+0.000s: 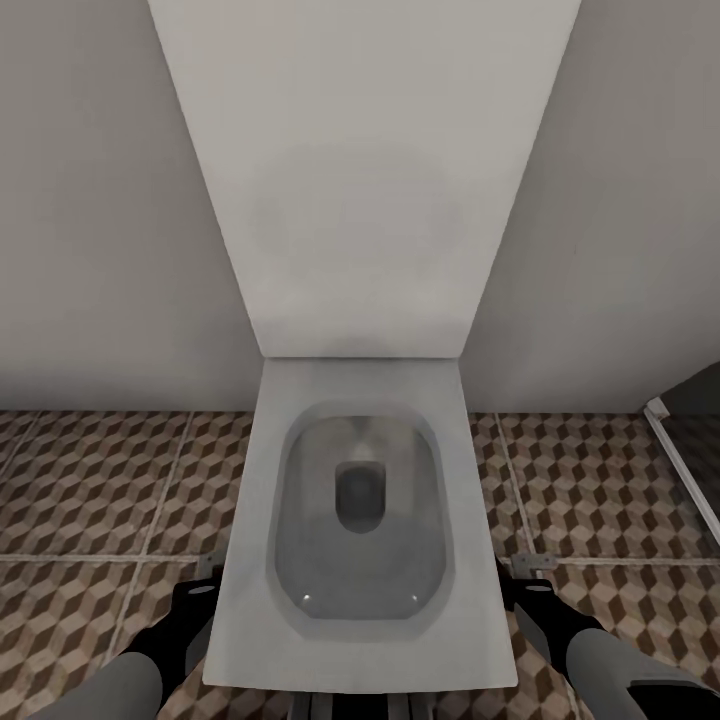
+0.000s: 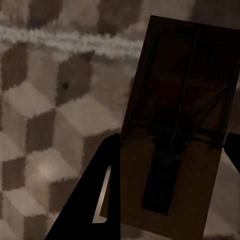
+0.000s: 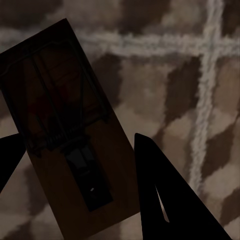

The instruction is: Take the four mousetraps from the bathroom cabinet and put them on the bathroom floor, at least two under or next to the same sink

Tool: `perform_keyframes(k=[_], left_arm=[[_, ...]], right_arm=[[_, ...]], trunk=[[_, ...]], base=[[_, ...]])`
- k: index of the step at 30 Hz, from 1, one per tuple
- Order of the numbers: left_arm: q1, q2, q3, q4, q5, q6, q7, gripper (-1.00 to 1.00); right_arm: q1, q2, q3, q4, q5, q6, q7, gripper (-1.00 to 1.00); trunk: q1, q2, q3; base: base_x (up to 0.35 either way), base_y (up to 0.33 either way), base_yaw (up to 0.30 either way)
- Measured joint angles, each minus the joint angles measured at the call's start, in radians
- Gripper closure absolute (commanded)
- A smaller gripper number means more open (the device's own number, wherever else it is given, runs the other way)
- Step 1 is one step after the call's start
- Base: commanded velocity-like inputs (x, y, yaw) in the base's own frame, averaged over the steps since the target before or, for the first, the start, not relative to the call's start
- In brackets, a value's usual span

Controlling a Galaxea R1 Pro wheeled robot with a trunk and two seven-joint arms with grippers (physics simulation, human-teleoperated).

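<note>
Two mousetraps are in our grip, one in each claw, and we go from our left side across to our right. On the left, our left gripper (image 1: 208, 572) hangs low beside the toilet (image 1: 360, 520), close over the patterned floor (image 1: 100, 480). Seen from its wrist, the left gripper (image 2: 172, 165) is closed on a mousetrap (image 2: 180, 130), one dark finger (image 2: 100, 195) pressed against its long edge and the other just touching the far edge, so the flat board lies between them with the wire spring facing the camera. Tiles and a pale grout line lie beneath it.

In the middle, the toilet stands open against the grey wall (image 1: 90, 200), its tall white tank panel rising behind the bowl.

On the right, our right gripper (image 1: 530, 575) sits low on the other side of the bowl. From its wrist, the right gripper (image 3: 75, 150) likewise clamps a second mousetrap (image 3: 65, 130) by its long edges, tilted over a crossing of grout lines.

We judge both traps are carried edge-on and low so they can be laid flat on the tiles. No basin is visible here, so we probably need to turn toward it first.
</note>
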Motion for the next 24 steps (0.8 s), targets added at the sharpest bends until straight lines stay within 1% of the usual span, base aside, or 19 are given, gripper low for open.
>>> perform_keyframes(k=[15,24], left_arm=[[0.000,0.000,0.000,0.000,0.000,0.000,0.000,1.00],[0.000,-0.001,0.000,0.000,0.000,0.000,0.000,1.00]], right_arm=[[0.000,0.001,-0.001,0.000,0.003,-0.004,-0.001,1.00],[0.000,0.000,-0.001,0.000,-0.003,0.002,-0.004,1.00]], trunk=[[0.000,0.000,0.000],[0.000,0.000,0.000]], base=[[0.000,0.000,0.000],[0.000,0.000,0.000]])
